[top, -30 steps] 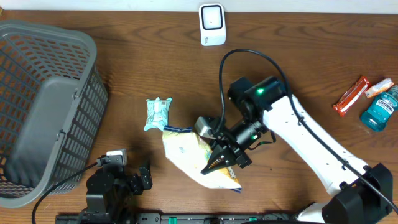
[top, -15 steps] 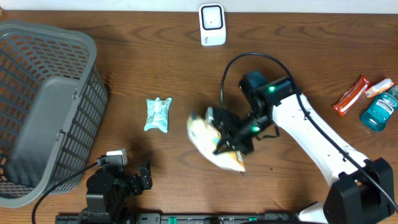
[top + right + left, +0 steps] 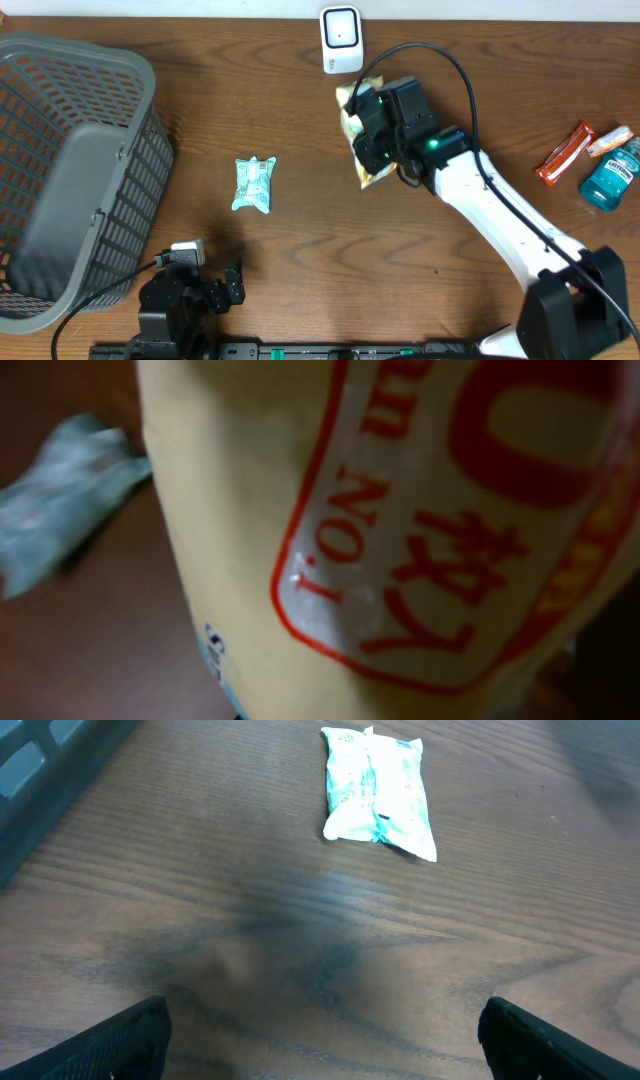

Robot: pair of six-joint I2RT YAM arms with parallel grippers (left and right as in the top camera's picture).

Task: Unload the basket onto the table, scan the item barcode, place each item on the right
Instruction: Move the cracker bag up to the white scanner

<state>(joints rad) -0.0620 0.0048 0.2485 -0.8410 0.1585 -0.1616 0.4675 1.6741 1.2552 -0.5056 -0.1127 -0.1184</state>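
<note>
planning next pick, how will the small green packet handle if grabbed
The green packet looks like a thin crimp-sealed pouch, so probably floppy and light. It lies flat on the table, so it shouldn't roll. Its glossy film may slip in a grip.

Overhead straight down, left wrist low facing green packet (image 3: 378,788), right wrist against bag (image 3: 330,510)
</note>
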